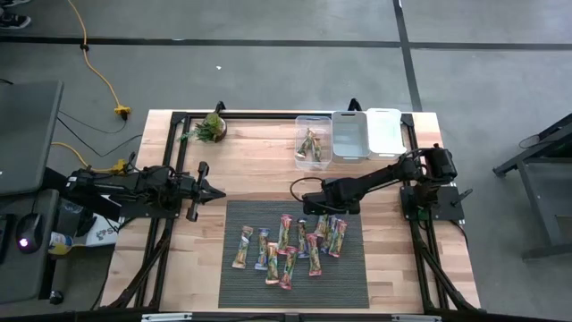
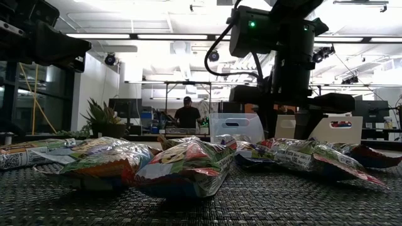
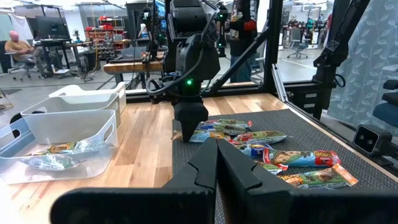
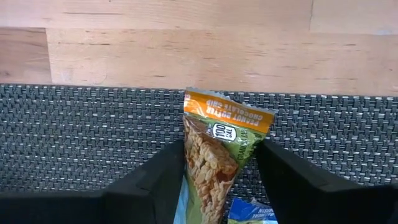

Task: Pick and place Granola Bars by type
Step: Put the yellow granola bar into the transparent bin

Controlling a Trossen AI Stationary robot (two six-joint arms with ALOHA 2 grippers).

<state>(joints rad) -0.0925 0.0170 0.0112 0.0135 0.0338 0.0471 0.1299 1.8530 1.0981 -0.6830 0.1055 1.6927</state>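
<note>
**Right claw straddling an orange-topped bar at the mat's far edge**

The right claw (image 1: pixel 315 211) is reaching down over the far edge of the dark woven mat (image 1: pixel 241 286), which is lying on the pale wooden surface (image 1: pixel 259 161). In the right wrist view its two dark fingers (image 4: pixel 152 186) are standing apart on either side of a slim wrapped granola bar with an orange end and a green-and-tan body (image 4: pixel 217 149); they are sitting just beside the wrapper's edges, and whether they are already pressing it cannot be told. The bar is lying flat on the mat, its orange end close to the bare wood.

The remaining shiny multicoloured granola bars (image 1: pixel 286 246) are lying scattered across the middle of the mat, several overlapping or touching.

Along the far side of the surface three bins are sitting side by side: a clear plastic bin (image 1: pixel 314 141) with a few bars inside, a grey bin (image 1: pixel 349 134) beside it, and a white bin (image 1: pixel 384 131) at the end.

The left claw (image 1: pixel 214 190) is closed, holding nothing, and hovering by the mat's left corner. A small green potted plant (image 1: pixel 211 127) is standing at the far left of the surface.
</note>
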